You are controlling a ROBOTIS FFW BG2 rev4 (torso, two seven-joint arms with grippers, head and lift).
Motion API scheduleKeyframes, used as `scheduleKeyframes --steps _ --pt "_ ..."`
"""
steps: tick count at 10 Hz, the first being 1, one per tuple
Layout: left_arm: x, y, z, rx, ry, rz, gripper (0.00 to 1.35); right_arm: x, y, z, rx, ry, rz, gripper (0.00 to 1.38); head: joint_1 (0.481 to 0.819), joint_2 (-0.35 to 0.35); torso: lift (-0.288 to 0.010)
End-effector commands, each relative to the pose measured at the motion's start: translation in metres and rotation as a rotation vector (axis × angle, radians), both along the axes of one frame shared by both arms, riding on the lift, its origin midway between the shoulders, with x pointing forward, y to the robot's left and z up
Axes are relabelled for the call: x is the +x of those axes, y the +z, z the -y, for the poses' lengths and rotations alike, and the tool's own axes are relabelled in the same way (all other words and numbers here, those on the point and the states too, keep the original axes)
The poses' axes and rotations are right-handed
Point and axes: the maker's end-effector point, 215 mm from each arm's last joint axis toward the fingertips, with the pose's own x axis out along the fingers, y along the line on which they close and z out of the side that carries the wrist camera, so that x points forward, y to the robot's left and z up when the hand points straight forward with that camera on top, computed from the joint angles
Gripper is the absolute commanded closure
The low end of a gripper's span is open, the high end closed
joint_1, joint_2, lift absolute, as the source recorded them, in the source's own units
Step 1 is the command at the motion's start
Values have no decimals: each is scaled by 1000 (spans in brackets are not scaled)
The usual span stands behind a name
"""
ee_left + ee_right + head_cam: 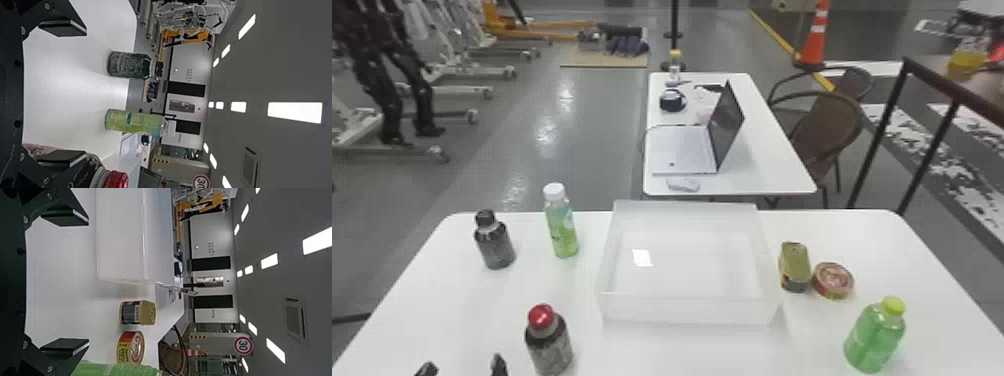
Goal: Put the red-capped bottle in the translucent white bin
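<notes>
My left gripper (pixel 463 369) shows at the head view's bottom edge, just left of the red-capped bottle (pixel 550 345), a dark bottle standing upright. In the left wrist view this gripper (pixel 64 94) is wide open with nothing between its fingers, and the red-capped bottle (pixel 113 179) is beside one finger, on its outer side and partly behind it. The translucent white bin (pixel 689 307) stands at the middle of the table, with nothing in it. My right gripper (pixel 66 284) stands open and holds nothing, facing the bin's side (pixel 121 239) and the cans.
Behind the red-capped bottle stand a black-capped bottle (pixel 495 245) and a green-labelled bottle with a white cap (pixel 562 227). Right of the bin are an oval-cornered can (pixel 794 267), a round can (pixel 833 281) and a green bottle (pixel 874 337). A laptop (pixel 684 150) sits on a farther table.
</notes>
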Motion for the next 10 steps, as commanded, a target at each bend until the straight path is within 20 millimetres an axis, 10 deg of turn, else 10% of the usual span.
scheduleKeyframes --steps 1,10 --pt "0 0 0 -4 2 0 199 0 0 0 0 -2 0 203 549 0 -100" --pt "-4 -7 9 -6 -44 -21 199 0 1 2 -1 -8 2 203 549 0 -100"
